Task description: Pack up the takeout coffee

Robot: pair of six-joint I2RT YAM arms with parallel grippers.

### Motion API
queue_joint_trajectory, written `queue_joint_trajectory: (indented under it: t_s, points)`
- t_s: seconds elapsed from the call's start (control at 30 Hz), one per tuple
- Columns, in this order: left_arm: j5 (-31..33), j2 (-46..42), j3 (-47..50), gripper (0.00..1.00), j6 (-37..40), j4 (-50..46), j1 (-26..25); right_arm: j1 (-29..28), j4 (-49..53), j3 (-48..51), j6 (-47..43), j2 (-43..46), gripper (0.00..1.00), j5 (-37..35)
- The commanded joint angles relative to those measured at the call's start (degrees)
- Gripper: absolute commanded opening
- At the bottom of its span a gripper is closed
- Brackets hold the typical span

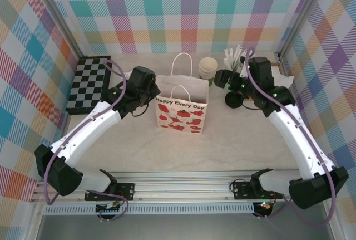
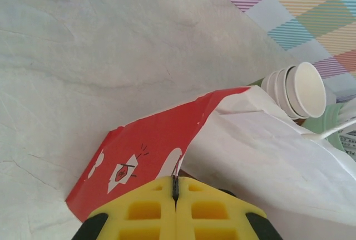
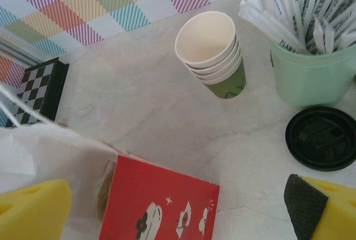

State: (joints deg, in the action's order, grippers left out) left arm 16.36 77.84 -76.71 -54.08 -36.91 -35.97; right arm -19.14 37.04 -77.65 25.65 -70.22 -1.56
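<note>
One round black takeout coffee lid lies flat on the table right of the paper bag. A lidded cup is not visible. The bag is white with strawberries and has red side panels. My left gripper is shut on the bag's left rim, its yellow fingers pressed together over the paper next to the red panel. My right gripper hangs open between the bag and the lid. Its yellow fingers are wide apart with nothing between them.
A stack of lidless cream-rimmed cups and a pale green holder of white sticks stand at the back right. A folded chessboard lies at the left. Checked walls close in the table.
</note>
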Motion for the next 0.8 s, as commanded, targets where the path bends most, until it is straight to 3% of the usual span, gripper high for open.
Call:
queue_joint_trajectory:
  t_s: [0.0,0.17,0.33,0.37,0.5,0.67,0.77]
  points:
    - [5.5,0.3,0.6,0.0,-10.9,-1.3,-3.6,3.7,3.7,-4.8,-5.0,-3.6,1.0,4.2]
    - [7.3,1.5,1.1,0.0,-19.3,-5.6,-5.6,10.5,5.0,-10.4,-10.9,-10.9,0.96,6.3]
    - [6.0,1.1,1.9,0.01,-20.9,-3.8,-6.7,12.7,9.5,-17.2,-16.8,-17.8,0.78,4.4]
    - [5.1,1.5,0.9,0.08,-19.0,-4.1,-6.8,12.7,9.5,-17.7,-17.7,-18.3,0.75,3.4]
    - [5.1,1.7,-2.9,0.57,-10.7,-9.0,-6.8,12.7,9.9,-18.7,-21.8,-19.3,0.7,0.0]
    - [9.5,-4.7,-0.3,0.87,-1.1,-10.7,-6.6,12.7,12.7,-20.9,-24.7,-21.6,0.5,-0.5]
    - [8.7,-7.3,0.1,0.94,7.4,-11.3,-4.9,12.7,13.7,-22.4,-24.8,-22.9,0.43,-0.4]
